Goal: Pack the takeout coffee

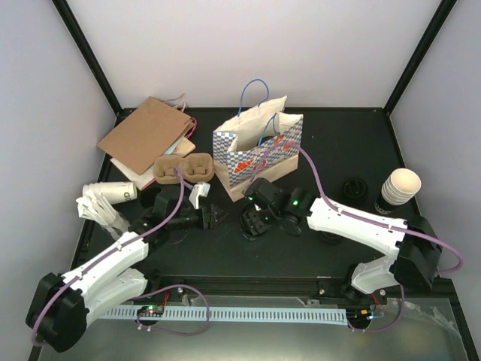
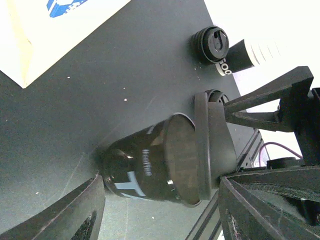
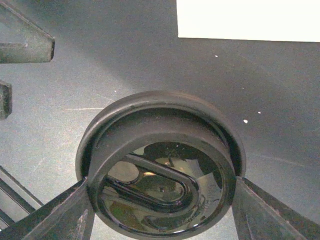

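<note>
Close by the arms, on the tabletop, the cup stands upright just beyond the left fingertips. They are open, short of its body. The right fingers pinch the lid, which sits on the cup's rim. If the lid is pressed down crooked, or the left hold turns out loose, the cup could tip or skid and the lid pop off. Farther back the bag stands open, and its handles might snag a cup going in.
</note>
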Controlling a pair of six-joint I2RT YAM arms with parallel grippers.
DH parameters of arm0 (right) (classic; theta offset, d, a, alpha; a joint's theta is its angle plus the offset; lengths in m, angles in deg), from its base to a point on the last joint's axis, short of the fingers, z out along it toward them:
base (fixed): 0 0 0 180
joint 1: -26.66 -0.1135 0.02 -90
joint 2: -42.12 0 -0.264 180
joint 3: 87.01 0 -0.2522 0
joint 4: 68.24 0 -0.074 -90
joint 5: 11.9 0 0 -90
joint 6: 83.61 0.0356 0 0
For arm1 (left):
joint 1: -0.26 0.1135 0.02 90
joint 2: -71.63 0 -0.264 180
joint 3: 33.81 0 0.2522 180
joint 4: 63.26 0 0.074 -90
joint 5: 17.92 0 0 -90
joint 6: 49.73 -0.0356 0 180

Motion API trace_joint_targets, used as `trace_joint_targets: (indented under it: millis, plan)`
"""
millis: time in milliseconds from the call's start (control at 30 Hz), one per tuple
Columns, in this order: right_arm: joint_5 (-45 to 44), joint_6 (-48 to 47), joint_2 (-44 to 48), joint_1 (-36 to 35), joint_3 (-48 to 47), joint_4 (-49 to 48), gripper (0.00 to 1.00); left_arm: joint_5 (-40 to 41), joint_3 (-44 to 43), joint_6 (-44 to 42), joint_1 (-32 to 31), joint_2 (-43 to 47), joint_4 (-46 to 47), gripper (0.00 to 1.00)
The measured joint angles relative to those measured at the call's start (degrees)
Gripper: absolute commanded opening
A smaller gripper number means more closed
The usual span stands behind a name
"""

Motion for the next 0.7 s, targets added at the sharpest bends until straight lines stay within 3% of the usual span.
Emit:
trace_joint_targets:
  millis: [700]
  plan:
    - [-1.3,0.0,2.1,-0.6,-1.1,2.6,0.70,-1.1,1.2,0.7,0.3,-6.4,4.3,0.46]
